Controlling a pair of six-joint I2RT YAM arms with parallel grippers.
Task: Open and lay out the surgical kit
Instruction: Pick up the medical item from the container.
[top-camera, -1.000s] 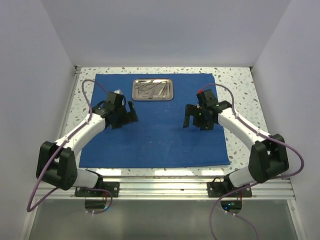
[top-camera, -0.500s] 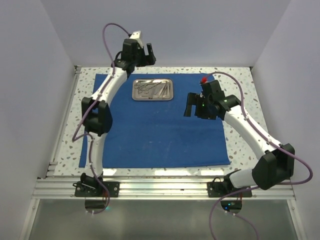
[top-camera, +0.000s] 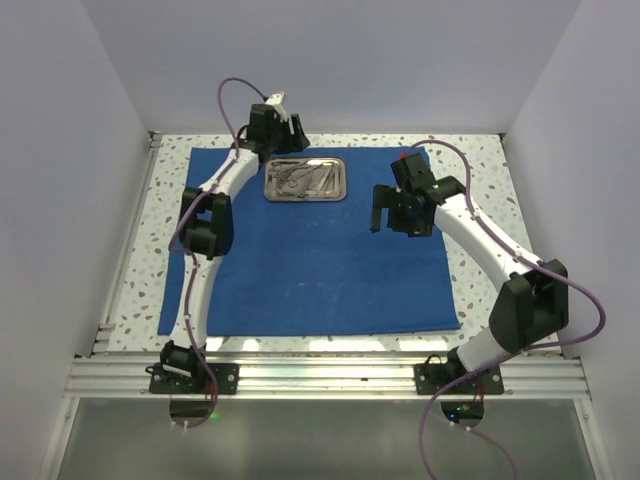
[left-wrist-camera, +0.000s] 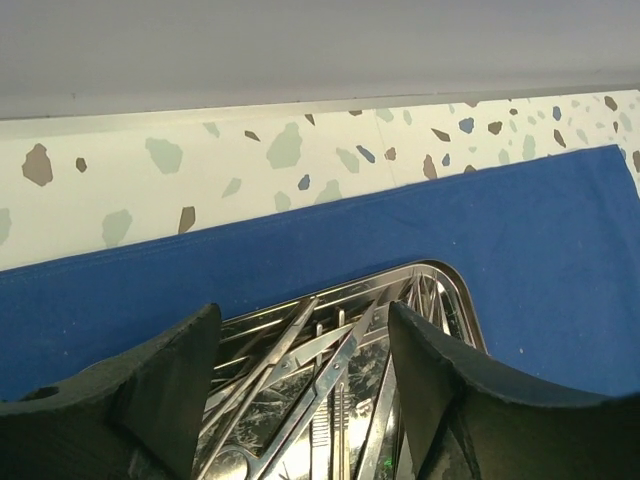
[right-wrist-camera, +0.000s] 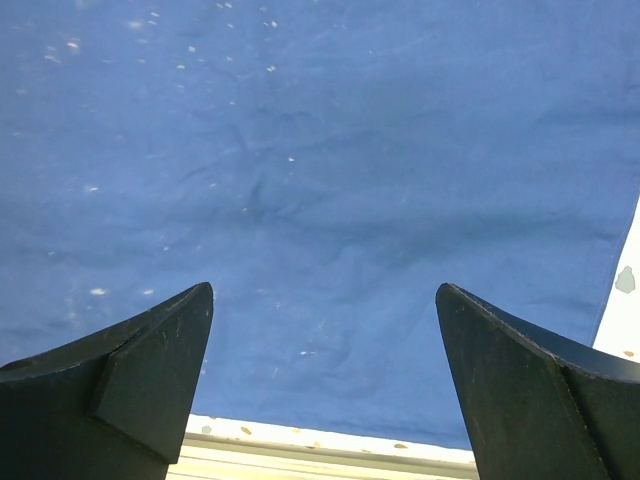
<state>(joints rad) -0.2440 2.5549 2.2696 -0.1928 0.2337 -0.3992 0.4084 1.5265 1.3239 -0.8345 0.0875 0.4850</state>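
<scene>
**Both my grippers open and empty above the spread kit.**
My left gripper (left-wrist-camera: 302, 335), jaws moderately parted and holding nothing, hovers over the steel tray (left-wrist-camera: 458, 292), in which the silver instruments (left-wrist-camera: 322, 372) lie crossed in a heap. My right gripper (right-wrist-camera: 322, 300), jaws spread wide and empty, hangs over bare blue cloth (top-camera: 310, 270) to the tray's right. The cloth lies flat on the speckled table (top-camera: 478, 165), with the tray near its far edge.
</scene>
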